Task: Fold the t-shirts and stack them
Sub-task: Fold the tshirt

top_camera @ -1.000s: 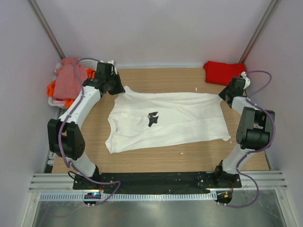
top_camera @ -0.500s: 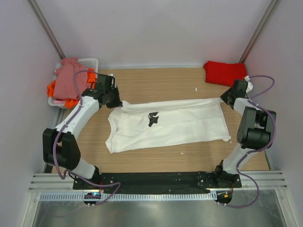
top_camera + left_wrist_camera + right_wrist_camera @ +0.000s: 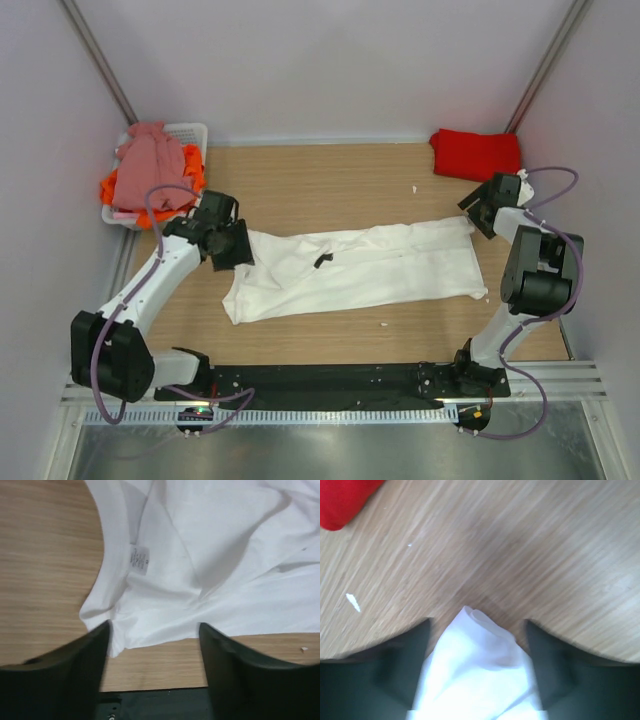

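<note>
The white t-shirt [image 3: 370, 270] lies across the table [image 3: 330, 185] as a long band, its far edge folded over toward the near side; a bit of its black print [image 3: 322, 260] shows. My left gripper [image 3: 235, 250] is at its left end, open over the collar edge [image 3: 107, 555], with nothing clamped [image 3: 154, 627]. My right gripper [image 3: 478, 210] is at the shirt's right end, open, and a loose white corner [image 3: 480, 645] lies between its fingers. A folded red t-shirt [image 3: 475, 153] sits at the back right. Pink [image 3: 145, 165] and orange [image 3: 115, 187] t-shirts fill the basket.
The white slotted basket [image 3: 190, 130] stands at the back left corner, beside the left arm. A few small white specks [image 3: 383, 323] lie on the wood. The black mounting rail [image 3: 330, 378] runs along the near edge. Walls close in on both sides.
Both grippers carried the shirt's far edge toward the near side, folding it over into a narrower band. Both then opened and let the cloth go.
</note>
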### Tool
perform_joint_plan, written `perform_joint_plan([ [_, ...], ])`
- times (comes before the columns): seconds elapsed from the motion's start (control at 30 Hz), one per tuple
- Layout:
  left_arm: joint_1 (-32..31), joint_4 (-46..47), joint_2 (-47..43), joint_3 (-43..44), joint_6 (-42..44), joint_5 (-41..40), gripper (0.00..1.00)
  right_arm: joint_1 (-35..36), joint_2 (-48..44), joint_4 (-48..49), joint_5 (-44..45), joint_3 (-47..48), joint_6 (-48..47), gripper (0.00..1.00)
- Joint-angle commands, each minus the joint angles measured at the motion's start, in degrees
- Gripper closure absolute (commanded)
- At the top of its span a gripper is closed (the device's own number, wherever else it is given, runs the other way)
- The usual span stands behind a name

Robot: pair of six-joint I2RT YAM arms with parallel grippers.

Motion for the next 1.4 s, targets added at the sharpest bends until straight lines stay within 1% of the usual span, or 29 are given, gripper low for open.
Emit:
perform_joint_plan([
  [0.0,-0.2,-5.8,-3.2,-2.2,-2.0,-4.8,0.06,-0.3,-3.4,-1.1,5.1,-0.6,0.8,0.00],
  [0.03,-0.2,-6.2,-5.2,-2.2,-2.6,-5.7,0.01,-0.3,-5.4,-1.8,6.6,-0.9,0.6,0.00],
  [0.07,-0.2,-6.4,-6.4,-2.2,-2.9,-6.0,0.00,-0.3,-6.5,-1.3,8.5,-1.8,0.6,0.00],
  [0.17,-0.5,-4.3,-10.7,-2.5,-4.8,-6.2,0.01,-0.1,-11.8,1.2,9.7,-3.8,-0.2,0.00],
  [0.23,-0.8,-0.8,-11.6,-2.9,-5.3,-5.4,0.05,0.7,-15.0,3.9,8.3,-6.5,-0.9,0.00],
  [0.27,-1.0,0.9,-11.7,-3.6,-5.5,-4.7,0.08,1.2,-16.2,8.3,7.0,-7.5,-2.3,0.00],
  [0.3,-1.5,4.0,-11.4,-4.0,-5.9,-3.6,0.12,1.6,-18.3,10.1,5.5,-9.1,-3.2,0.00],
  [0.33,-2.9,5.5,-10.9,-4.4,-6.2,-3.4,0.12,2.9,-18.9,11.5,2.1,-9.5,-3.8,0.02],
  [0.37,-3.9,6.6,-8.9,-4.6,-6.5,-3.6,0.12,3.6,-19.2,13.8,0.2,-9.6,-4.5,0.05],
  [0.4,-5.1,8.7,-7.8,-4.7,-7.5,-4.9,0.13,4.9,-18.7,14.4,-2.0,-9.0,-6.3,0.06],
  [0.43,-7.7,9.6,-6.1,-4.8,-8.0,-5.7,0.13,7.1,-17.9,14.5,-3.9,-8.2,-7.0,0.07],
  [0.47,-8.8,11.0,-4.6,-4.5,-8.4,-6.4,0.14,8.5,-17.1,13.1,-6.1,-6.0,-8.0,0.10],
  [0.53,-11.6,12.1,0.5,-4.5,-10.3,-8.9,0.15,11.0,-13.8,11.0,-6.9,-3.6,-10.1,0.12],
  [0.57,-12.2,13.6,2.1,-4.8,-11.1,-9.2,0.16,13.2,-12.6,7.3,-7.0,-1.0,-10.4,0.14],
  [0.63,-12.7,15.6,7.0,-5.7,-13.1,-9.8,0.21,14.0,-9.0,2.6,-7.3,1.3,-10.4,0.17],
  [0.67,-12.8,17.6,9.0,-6.4,-13.7,-9.5,0.24,15.6,-7.7,-1.3,-7.9,2.9,-10.3,0.18],
  [0.7,-12.9,19.0,12.3,-6.7,-14.1,-8.5,0.28,15.8,-6.7,-3.0,-8.7,3.3,-10.3,0.19],
  [0.77,-13.0,20.4,15.9,-6.2,-15.1,-7.3,0.31,16.1,-4.8,-6.5,-7.9,2.7,-10.2,0.20],
  [0.87,-13.2,20.9,20.4,-5.1,-15.1,-6.8,0.33,16.4,-3.0,-8.4,-7.5,0.3,-9.5,0.20],
  [0.9,-13.2,20.8,21.7,-4.2,-14.9,-6.7,0.35,16.5,-2.4,-8.4,-9.3,-0.3,-9.1,0.20],
  [1.0,-13.2,20.5,22.3,-3.1,-14.5,-7.2,0.35,16.7,-0.7,-9.8,-11.8,-2.2,-8.3,0.20],
  [1.1,-13.2,20.0,23.9,-1.3,-13.5,-7.4,0.35,17.4,0.5,-11.0,-12.7,-4.6,-8.4,0.19],
  [1.13,-13.2,19.5,24.7,0.6,-13.1,-7.2,0.35,17.7,0.7,-11.1,-13.4,-5.4,-8.5,0.18],
  [1.2,-12.7,18.4,27.9,2.8,-11.7,-6.9,0.36,17.8,0.0,-11.5,-15.6,-8.1,-8.2,0.18],
  [1.23,-12.3,17.1,29.1,6.2,-11.3,-6.5,0.36,18.4,-0.7,-10.7,-16.9,-9.3,-8.0,0.18],
  [1.27,-11.8,16.4,32.3,8.1,-10.3,-6.3,0.35,18.8,-1.4,-10.2,-17.7,-12.3,-7.0,0.18],
  [1.3,-10.5,15.9,34.2,10.5,-10.1,-6.4,0.35,19.2,-3.9,-9.8,-18.1,-13.8,-6.2,0.19],
  [1.33,-10.0,14.5,36.2,16.8,-9.9,-7.0,0.35,20.3,-5.7,-9.5,-16.9,-16.5,-5.3,0.21],
  [1.37,-9.6,14.0,39.3,20.9,-9.3,-7.5,0.35,20.7,-8.3,-9.4,-15.8,-18.1,-3.9,0.20],
])
